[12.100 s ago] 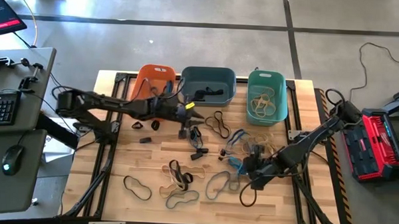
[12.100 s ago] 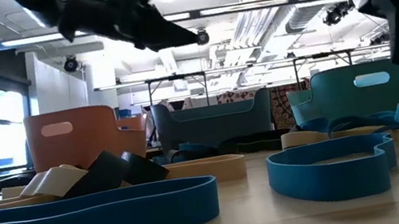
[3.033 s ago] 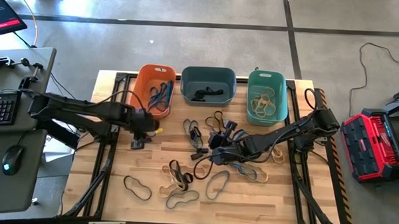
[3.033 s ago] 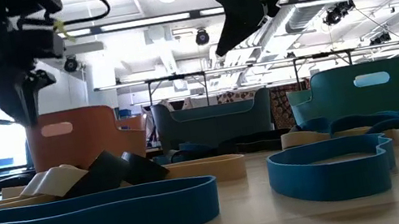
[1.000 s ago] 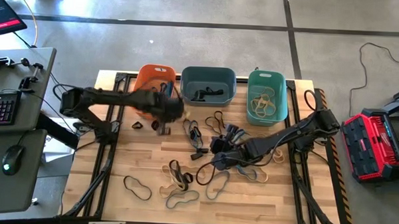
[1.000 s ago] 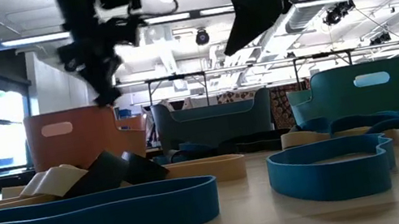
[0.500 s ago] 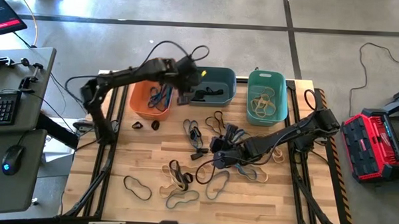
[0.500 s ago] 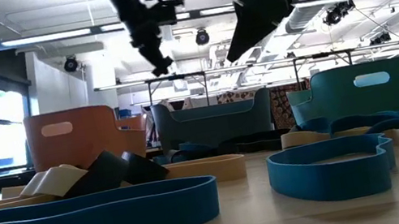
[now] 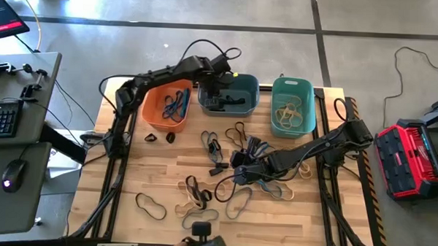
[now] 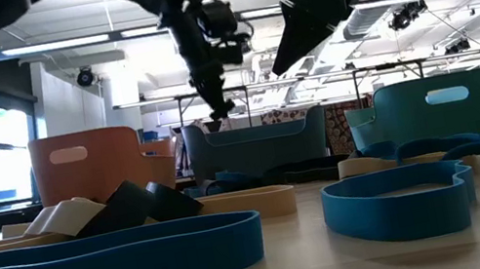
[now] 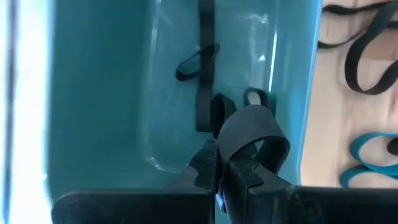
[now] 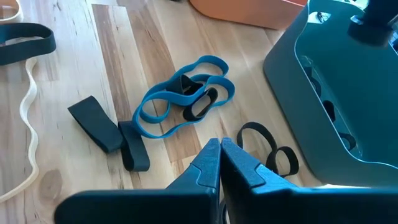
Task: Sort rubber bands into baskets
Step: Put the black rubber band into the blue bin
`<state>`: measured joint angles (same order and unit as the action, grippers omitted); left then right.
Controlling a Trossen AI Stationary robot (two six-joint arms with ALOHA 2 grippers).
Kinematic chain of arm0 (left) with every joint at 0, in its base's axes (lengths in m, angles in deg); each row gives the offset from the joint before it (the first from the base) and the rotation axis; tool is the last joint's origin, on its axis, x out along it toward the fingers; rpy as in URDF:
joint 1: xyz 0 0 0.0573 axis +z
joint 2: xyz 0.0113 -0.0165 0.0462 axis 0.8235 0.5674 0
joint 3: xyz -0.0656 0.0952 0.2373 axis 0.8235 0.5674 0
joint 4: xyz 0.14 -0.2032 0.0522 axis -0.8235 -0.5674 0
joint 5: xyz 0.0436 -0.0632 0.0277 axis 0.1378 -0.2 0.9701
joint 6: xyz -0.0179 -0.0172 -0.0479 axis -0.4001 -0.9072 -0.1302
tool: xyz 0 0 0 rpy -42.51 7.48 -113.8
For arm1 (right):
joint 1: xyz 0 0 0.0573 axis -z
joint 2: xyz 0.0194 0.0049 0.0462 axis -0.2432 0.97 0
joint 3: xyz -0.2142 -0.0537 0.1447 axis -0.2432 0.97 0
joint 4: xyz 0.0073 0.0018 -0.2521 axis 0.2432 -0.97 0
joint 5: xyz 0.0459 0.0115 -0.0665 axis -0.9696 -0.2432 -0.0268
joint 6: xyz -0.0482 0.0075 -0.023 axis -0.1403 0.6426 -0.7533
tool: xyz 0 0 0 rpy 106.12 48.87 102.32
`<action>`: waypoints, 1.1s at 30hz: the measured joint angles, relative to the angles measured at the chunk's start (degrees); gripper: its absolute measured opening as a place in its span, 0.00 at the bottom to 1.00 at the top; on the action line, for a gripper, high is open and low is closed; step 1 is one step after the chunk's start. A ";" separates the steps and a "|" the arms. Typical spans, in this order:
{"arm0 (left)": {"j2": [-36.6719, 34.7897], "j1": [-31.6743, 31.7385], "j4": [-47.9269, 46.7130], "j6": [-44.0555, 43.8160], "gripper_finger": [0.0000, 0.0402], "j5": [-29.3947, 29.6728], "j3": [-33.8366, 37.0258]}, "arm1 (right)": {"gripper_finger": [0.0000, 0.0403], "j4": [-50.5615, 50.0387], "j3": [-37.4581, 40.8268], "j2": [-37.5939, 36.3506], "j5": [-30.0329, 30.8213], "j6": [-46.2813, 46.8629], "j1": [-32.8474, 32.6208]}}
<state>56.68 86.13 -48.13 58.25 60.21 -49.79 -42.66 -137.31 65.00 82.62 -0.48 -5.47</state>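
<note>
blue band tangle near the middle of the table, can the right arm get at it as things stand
Probably yes. The right claw hangs shut just above the blue band tangle, with bare wood between them, but it would have to open first. The left claw is away over the slate basket.

Three baskets are standing in a row at the bench's far edge: the orange basket holding blue bands, the slate basket holding dark bands, the teal basket holding tan bands; loose rubber bands in blue, black and tan are lying scattered flat across the bench; one black band is hanging pinched in the left claw over the slate basket
</note>
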 joint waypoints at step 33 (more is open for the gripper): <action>8.23 4.22 0.61 13.27 0.00 -3.85 0.61 | 0.00 0.78 0.00 0.00 -0.46 -0.09 0.17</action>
<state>64.91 90.35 -47.52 71.53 56.35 -49.18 -41.88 -137.31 65.00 82.16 -0.57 -5.30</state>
